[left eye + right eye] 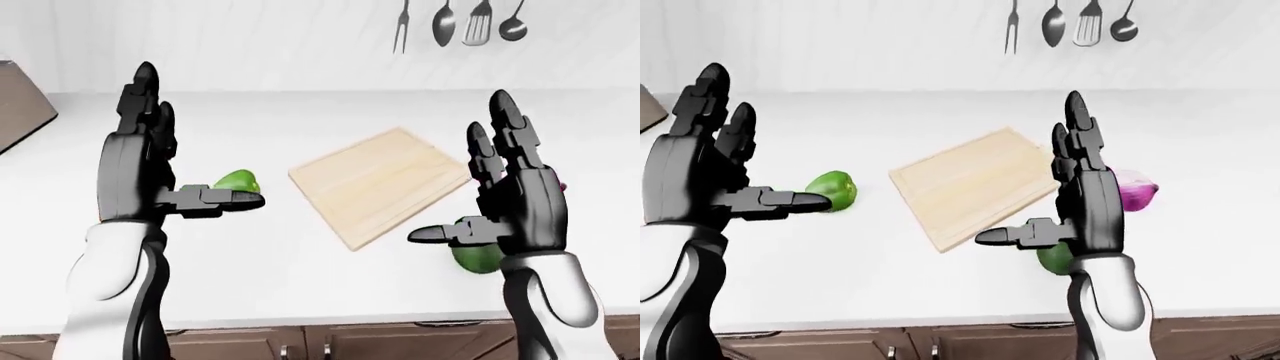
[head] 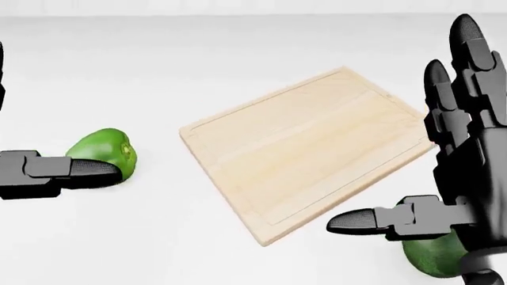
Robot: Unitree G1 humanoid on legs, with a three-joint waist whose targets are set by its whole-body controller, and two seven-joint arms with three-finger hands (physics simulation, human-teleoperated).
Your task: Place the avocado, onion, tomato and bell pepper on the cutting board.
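— Avocado first: has anything reached the pale rectangular wooden cutting board [image 2: 305,150]?

— Nothing; its top is bare. The green bell pepper [image 2: 103,155] lies left of the board, the round green avocado [image 1: 1055,257] at its lower right, the purple onion [image 1: 1136,190] to its right. No tomato shows. The left robot hand [image 1: 150,169] and right robot hand [image 1: 1065,202] are spread wide, holding nothing. All four placements look left to do.

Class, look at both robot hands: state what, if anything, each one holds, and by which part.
Nothing is held. The left hand and right hand are both raised with fingers spread open; the cutting board is bare.
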